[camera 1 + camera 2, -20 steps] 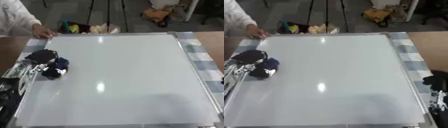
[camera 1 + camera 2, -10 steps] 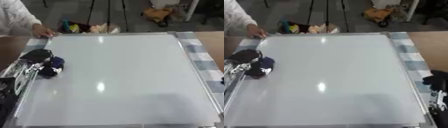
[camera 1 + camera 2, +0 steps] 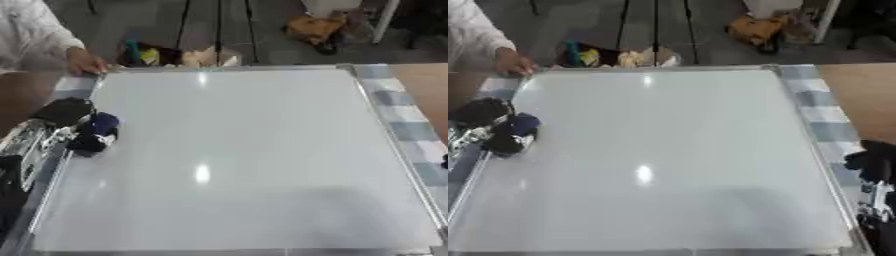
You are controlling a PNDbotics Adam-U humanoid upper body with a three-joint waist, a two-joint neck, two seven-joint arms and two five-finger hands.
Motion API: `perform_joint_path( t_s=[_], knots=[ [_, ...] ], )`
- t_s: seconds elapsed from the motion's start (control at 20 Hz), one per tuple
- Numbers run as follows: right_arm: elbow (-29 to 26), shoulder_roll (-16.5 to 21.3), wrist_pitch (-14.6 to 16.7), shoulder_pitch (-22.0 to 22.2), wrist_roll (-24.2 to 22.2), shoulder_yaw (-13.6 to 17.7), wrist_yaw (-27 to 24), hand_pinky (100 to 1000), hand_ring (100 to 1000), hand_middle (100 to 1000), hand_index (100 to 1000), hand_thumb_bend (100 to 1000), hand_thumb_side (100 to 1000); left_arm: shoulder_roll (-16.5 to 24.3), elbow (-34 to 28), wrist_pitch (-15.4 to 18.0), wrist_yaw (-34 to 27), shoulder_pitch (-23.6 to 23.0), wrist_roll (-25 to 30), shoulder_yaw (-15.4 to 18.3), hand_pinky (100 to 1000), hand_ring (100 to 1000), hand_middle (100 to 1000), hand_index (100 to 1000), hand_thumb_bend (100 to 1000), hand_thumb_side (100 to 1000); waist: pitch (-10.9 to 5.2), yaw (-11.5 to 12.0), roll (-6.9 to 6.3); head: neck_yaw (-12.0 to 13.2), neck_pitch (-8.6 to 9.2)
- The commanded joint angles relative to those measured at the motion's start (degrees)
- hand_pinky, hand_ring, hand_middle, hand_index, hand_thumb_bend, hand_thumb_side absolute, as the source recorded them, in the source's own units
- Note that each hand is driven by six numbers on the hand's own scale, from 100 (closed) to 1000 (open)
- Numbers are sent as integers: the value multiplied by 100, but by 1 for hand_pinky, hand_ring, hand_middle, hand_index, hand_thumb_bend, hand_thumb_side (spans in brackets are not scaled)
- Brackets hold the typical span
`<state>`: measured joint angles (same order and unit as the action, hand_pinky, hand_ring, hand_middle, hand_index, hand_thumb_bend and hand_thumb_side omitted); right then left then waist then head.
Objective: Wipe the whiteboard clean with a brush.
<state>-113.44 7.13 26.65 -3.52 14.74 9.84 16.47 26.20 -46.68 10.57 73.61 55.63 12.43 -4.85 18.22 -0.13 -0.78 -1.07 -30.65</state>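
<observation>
Already the whiteboard (image 3: 236,150) looks bare, no marks showing anywhere, so little wiping seems left. Its brush (image 3: 94,133), dark blue, sits at the board's left edge, the left hand (image 3: 61,112) with fingers curled round it. A person's hand (image 3: 85,62) steadies the far left corner. Beside the tabletop's (image 3: 859,95) right edge, the right hand (image 3: 874,162) waits; I cannot tell its fingers.

checked cloth (image 3: 404,120), orange bag (image 3: 315,27), person's hand (image 3: 85,62)
</observation>
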Motion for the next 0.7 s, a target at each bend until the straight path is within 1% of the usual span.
perform_joint_path(
  t_s=[0.05,0.15,0.2,0.25,0.55,0.7],
  knots=[
    [-116,35,22,-19,-14,-2,-1,472,531,422,678,100,665,226,191,-23,83,-81,-2,43,480,504,308,449,100,720,-59,26,36,4,29],
    [-116,35,26,-18,-15,-4,-4,472,531,422,678,100,665,211,194,-6,84,-80,3,30,480,503,308,449,100,721,-60,21,41,3,43],
    [-116,35,28,-18,-16,-5,-5,473,531,422,678,100,671,206,191,0,84,-76,4,27,479,503,308,449,100,741,-60,17,42,6,45],
    [-116,34,30,-17,-15,-4,-7,473,531,422,678,100,665,200,186,3,84,-71,4,25,479,503,307,449,100,720,-61,13,43,8,45],
    [-116,30,26,-13,-20,-2,-11,473,532,422,678,100,665,142,184,40,95,-53,15,-4,477,502,305,447,100,726,-68,-11,41,24,59],
    [-116,27,21,-12,-24,-1,-15,473,532,422,678,100,664,94,119,151,62,-64,61,-86,476,501,304,446,100,731,-71,-18,39,26,60]
  ],
)
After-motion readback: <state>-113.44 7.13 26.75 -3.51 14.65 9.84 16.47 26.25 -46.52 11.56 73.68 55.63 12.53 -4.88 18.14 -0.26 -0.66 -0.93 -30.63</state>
